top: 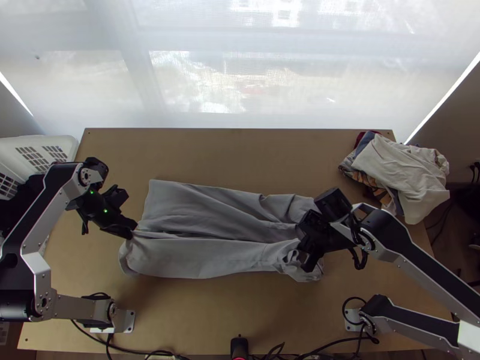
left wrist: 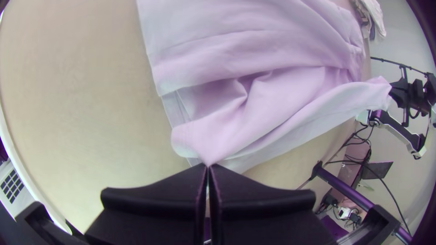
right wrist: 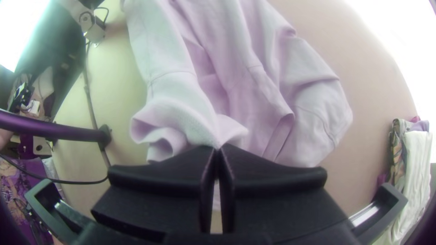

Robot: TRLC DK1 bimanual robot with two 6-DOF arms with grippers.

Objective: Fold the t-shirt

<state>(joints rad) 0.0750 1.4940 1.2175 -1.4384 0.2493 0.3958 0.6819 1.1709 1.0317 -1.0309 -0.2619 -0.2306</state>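
Well, t-shirt (top: 198,259) between jaws, both ends

Cannot count layers of t-shirt (top: 198,258) pinched at left end effector (top: 132,231) or right end effector (top: 308,263); cannot see fabric inside either grip. Cannot inspect t-shirt directly beneath right end effector from above. Lose t-shirt's far part past left wrist view's top edge. Cannot separate lower garments (top: 363,178), covered by pale cloth (top: 399,165). Lose basket (top: 63,141) past top view's left edge; cannot trace cables (top: 123,348) past bottom edge.
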